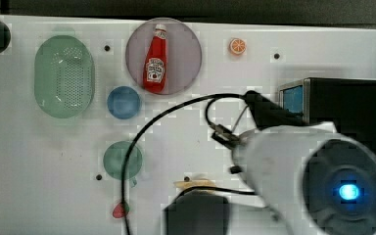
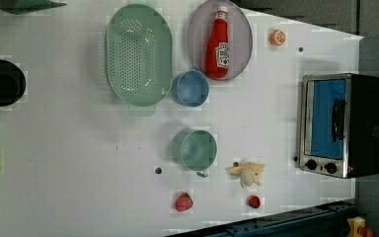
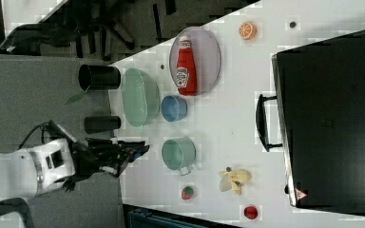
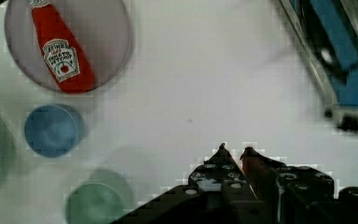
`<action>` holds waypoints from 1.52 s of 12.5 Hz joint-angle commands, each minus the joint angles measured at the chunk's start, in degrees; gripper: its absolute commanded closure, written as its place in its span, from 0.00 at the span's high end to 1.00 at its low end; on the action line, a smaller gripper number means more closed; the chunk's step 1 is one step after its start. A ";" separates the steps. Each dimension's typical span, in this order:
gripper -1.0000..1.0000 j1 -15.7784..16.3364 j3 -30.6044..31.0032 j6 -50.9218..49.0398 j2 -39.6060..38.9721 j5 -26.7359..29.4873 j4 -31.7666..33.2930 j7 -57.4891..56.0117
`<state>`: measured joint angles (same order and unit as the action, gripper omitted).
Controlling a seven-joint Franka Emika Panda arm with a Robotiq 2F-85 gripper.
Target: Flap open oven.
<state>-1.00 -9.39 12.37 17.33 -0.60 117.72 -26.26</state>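
The oven (image 1: 340,105) is a black box with a silver front frame and stands at the top view's right edge. In the left view its blue door (image 2: 325,118) lies flat against the frame, with the dark bar handle (image 2: 339,118) across it and small black knobs (image 2: 321,165) beside it. The right view shows the oven's black top (image 3: 332,123) and the handle (image 3: 262,122) sticking out. My gripper (image 4: 235,149) hovers above the white table in front of the oven (image 4: 340,65), apart from it. Its fingers stand close together with nothing between them. My gripper (image 1: 252,98) points almost straight down.
A ketchup bottle (image 1: 155,58) lies on a grey plate (image 1: 186,54). A green colander (image 1: 63,76), a blue bowl (image 1: 124,102) and a green cup (image 1: 122,159) stand at the top view's left. An orange half (image 1: 237,46) lies near the back edge. A peeled banana (image 2: 246,173) and two red fruits (image 2: 183,201) lie near the front.
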 commanded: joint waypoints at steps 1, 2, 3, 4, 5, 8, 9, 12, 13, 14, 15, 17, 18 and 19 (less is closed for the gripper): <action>0.17 -1.01 -4.19 2.16 -2.10 -2.16 -0.30 -23.79; 0.17 -1.21 -5.48 3.79 -3.15 -2.94 -0.23 -26.17; 0.17 -1.32 -6.81 5.40 -4.30 -3.68 -0.18 -26.71; 0.17 -1.36 -8.19 6.74 -5.48 -4.13 -0.15 -26.71; 0.17 -1.37 -9.49 7.61 -6.70 -4.36 -0.15 -26.85; 0.17 -1.43 -12.82 10.64 -10.28 -4.60 0.48 -32.57; 0.17 -1.44 -13.72 12.47 -11.50 -4.60 1.31 -36.80; 0.17 -1.53 -15.58 22.31 -15.34 -4.59 4.53 -42.13; 0.17 -1.56 -16.07 25.05 -16.62 -4.49 5.49 -42.15; 0.17 -1.63 -16.39 27.08 -17.92 -4.48 6.23 -42.16; 0.17 -1.65 -16.69 28.92 -19.21 -4.42 6.80 -42.13; 0.17 -1.73 -16.92 31.00 -21.62 -4.42 7.25 -42.13; 0.17 -1.75 -16.94 31.67 -22.72 -4.42 7.25 -42.16; 0.17 -1.75 -16.95 31.83 -23.77 -4.41 7.29 -42.12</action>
<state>-2.79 -26.07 42.78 -7.57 -4.90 124.22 -66.25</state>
